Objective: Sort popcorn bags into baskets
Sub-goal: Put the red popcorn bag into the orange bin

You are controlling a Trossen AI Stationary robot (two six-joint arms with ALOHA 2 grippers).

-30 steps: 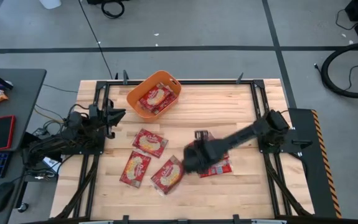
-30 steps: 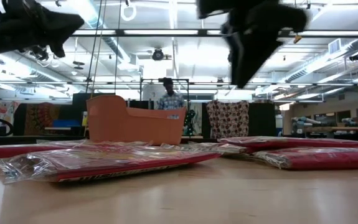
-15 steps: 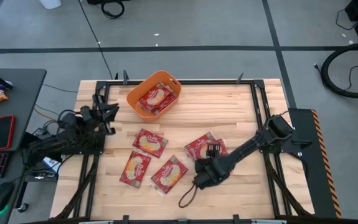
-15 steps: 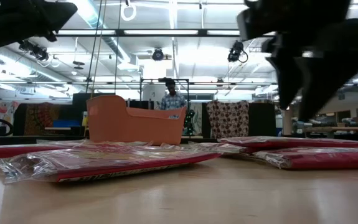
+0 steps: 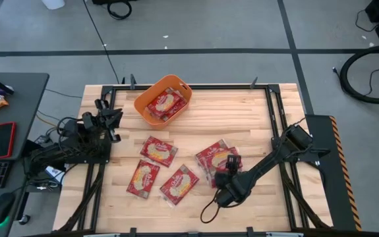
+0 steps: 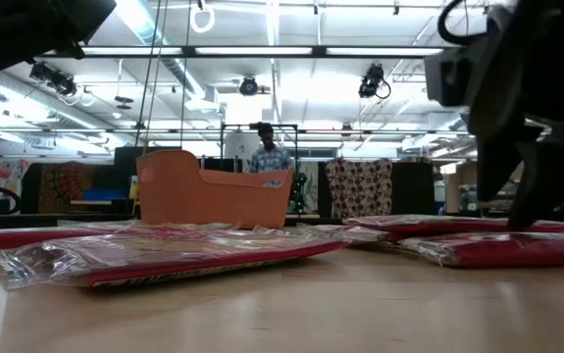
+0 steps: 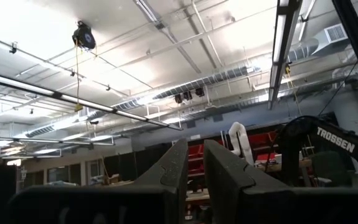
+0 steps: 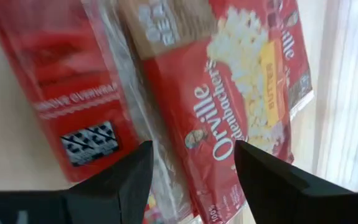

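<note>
A: Start with the biggest thing. What carries it all?

B: A pale wooden desk (image 5: 255, 112) with a dark frame around its edge. The largest thing on it is the orange basket (image 5: 146, 99), near the far edge and left of centre. In the low view it stands behind the packets as an orange tub (image 6: 179, 191).

A: What does it hold?

B: Popcorn bags (image 5: 165, 104), red with a yellow-cream picture, lying flat inside. I cannot tell exactly how many.

A: And the loose ones?

B: One bag (image 5: 158, 150) lies near the middle of the desk, another (image 5: 144, 178) toward the near edge, a third (image 5: 178, 184) just beside that one. To their right an overlapping pair (image 5: 212, 157) sits under the right arm's reach. The right wrist view shows that pair close up: one bag face up (image 8: 241, 81), one showing a barcode (image 8: 60, 87), touching along their edges.

A: The right end effector?

B: The right end effector (image 5: 227, 166) is low over the pair, its fingers (image 8: 119, 177) set wide apart above the bags and holding nothing.

A: The left one?

B: The left end effector (image 5: 112, 116) waits at the desk's left edge, raised and pointing into the room. Its fingers (image 7: 175, 168) stand narrow, with only a thin gap between them and nothing in it.
</note>
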